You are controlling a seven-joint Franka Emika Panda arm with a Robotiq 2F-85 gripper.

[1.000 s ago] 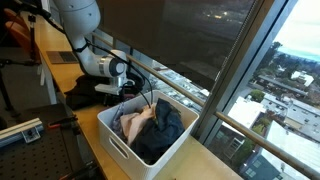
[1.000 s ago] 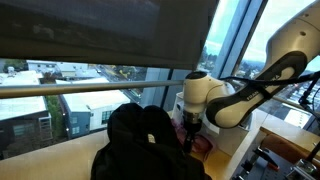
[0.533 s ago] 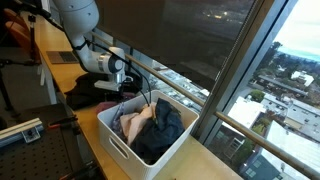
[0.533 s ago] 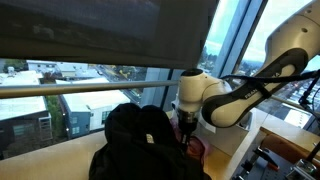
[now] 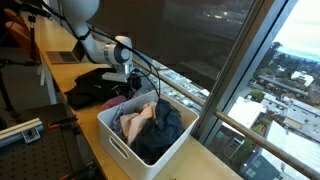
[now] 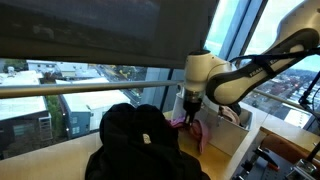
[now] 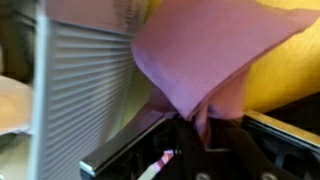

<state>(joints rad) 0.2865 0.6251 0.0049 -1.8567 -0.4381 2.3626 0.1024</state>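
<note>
One pink cloth (image 7: 205,55) is the thing in hand — it is bunched to a narrow neck where the gripper (image 6: 189,112) has it, and from there it spreads out into a broad, loose sheet. The jaws are pressed in on that gathered neck, pinching the fabric between them; the wrist view shows the dark fingers (image 7: 150,140) on either side of the fold. In an exterior view the cloth hangs limp below the gripper, over the bare wooden counter, its lower end trailing down beside the black jacket (image 6: 135,140). Just beside it is the white basket (image 5: 115,142), whose ribbed wall fills the left part of the wrist view. The gripper sits low, just outside the basket's end nearest the jacket. Inside the basket lie more clothes — a dark blue garment (image 5: 162,130) heaped toward the window side and a pale pinkish one (image 5: 135,122) next to it. The basket stands on a wooden counter (image 5: 88,140) that runs along a tall window, with a handrail (image 6: 90,90) crossing the glass and city rooftops far below outside. The arm (image 6: 250,75) reaches in from the room side, bent at the elbow.
</note>
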